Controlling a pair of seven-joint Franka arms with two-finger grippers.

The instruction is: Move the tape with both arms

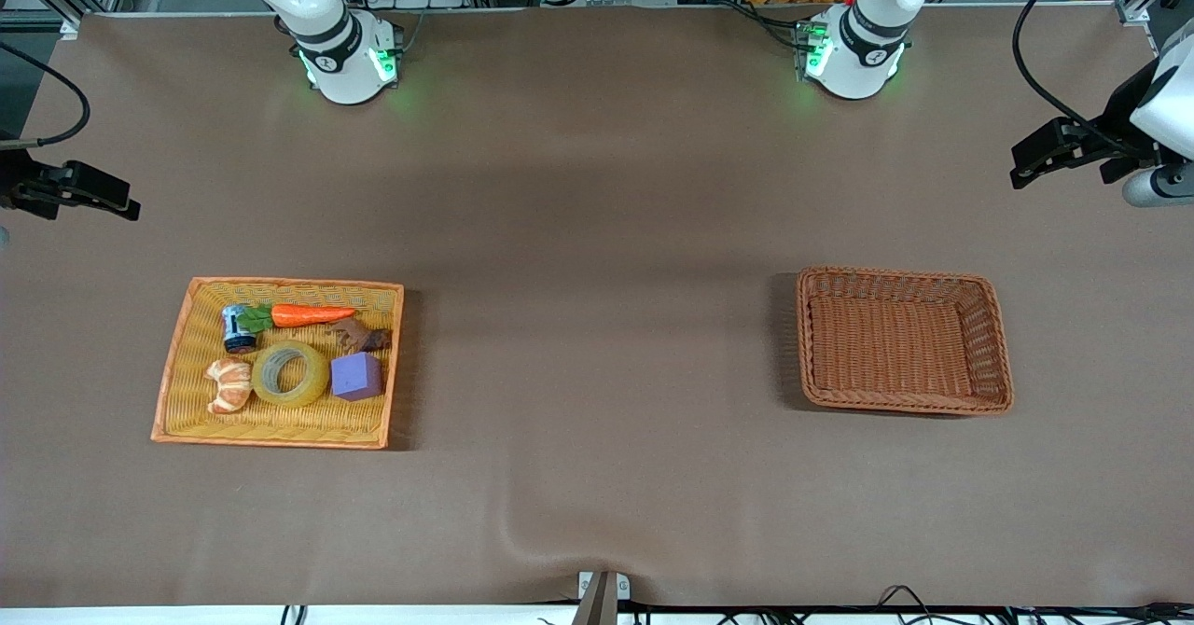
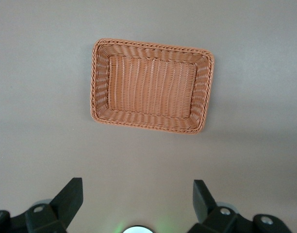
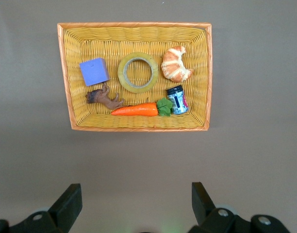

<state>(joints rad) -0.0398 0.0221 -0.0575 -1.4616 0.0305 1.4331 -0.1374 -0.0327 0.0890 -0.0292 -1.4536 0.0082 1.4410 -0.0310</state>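
1. The right gripper point(image 3: 134, 204) hangs high over the table point(image 1: 597, 187) at the right arm's end, at the edge of the front view, so most of its arm is cut off; only the arm's base shows along the top. Its fingers point(image 3: 68, 204) stand wide apart, released and holding nothing.
2. One flat yellow wicker tray point(image 1: 177, 392) with an orange rim lies toward the right arm's end of the table. It holds six things, one of each.
3. The tape point(image 1: 290, 374), a yellowish ring with a grey core, lies flat in the middle of the tray, between a croissant point(image 1: 229, 385) and a purple cube point(image 1: 356, 376), close to both.
4. Along the tray's edge farthest from the front camera lie a small dark jar point(image 1: 240, 327) on its side and an orange carrot point(image 1: 311, 314) whose green top touches the jar. A small brown figure point(image 1: 359, 335) lies just beside the cube; what it depicts is hard to make out.
5. One deeper brown wicker basket point(image 1: 989, 345) stands toward the left arm's end of the table, with nothing in it.
6. The left gripper point(image 2: 138, 204) hangs high over the table's edge at the left arm's end, partly cut off in the front view. Its fingers point(image 2: 71, 199) are likewise spread wide and empty.
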